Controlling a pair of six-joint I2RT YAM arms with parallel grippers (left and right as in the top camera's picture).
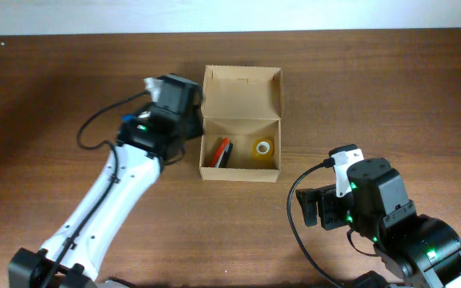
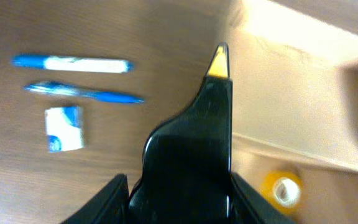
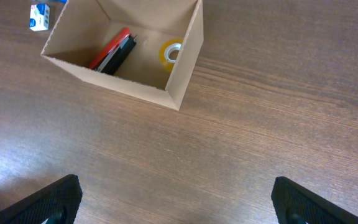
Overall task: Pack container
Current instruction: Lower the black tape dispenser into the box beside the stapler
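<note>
— Where do we find the container?

— We see the small plain tan cardboard box [image 1: 242, 90] near the middle of the brown wood-grain table [image 1: 54, 80]. It is open, with its hinged flap lid standing up along the far edge.

— And what do we see inside it?

— A slim red pen [image 1: 222, 147] and a black pen [image 1: 227, 157] lie side by side, touching, toward the left wall. A yellow roll of tape [image 1: 263, 148] lies flat on the floor of the box toward the right wall, apart from the pens.

— How do we read the left gripper?

— The left gripper [image 2: 220, 65] sits at the box's left wall, near the far corner. In the left wrist view its black fingers show apart at the bottom, with a dark pointed shape rising between them. A small tan wedge shows at the tip.

— What do we see outside the box?

— In that same view, a blue-and-white pen [image 2: 73, 63] and a blue pen [image 2: 86, 93] lie nearly parallel on the table beside the gripper. A small blue-and-white packet [image 2: 64, 127] lies just beside them.

— And the right gripper?

— The right gripper [image 3: 176, 186] hangs over the table toward the front right, well apart from the box, its jaws spread wide.
</note>
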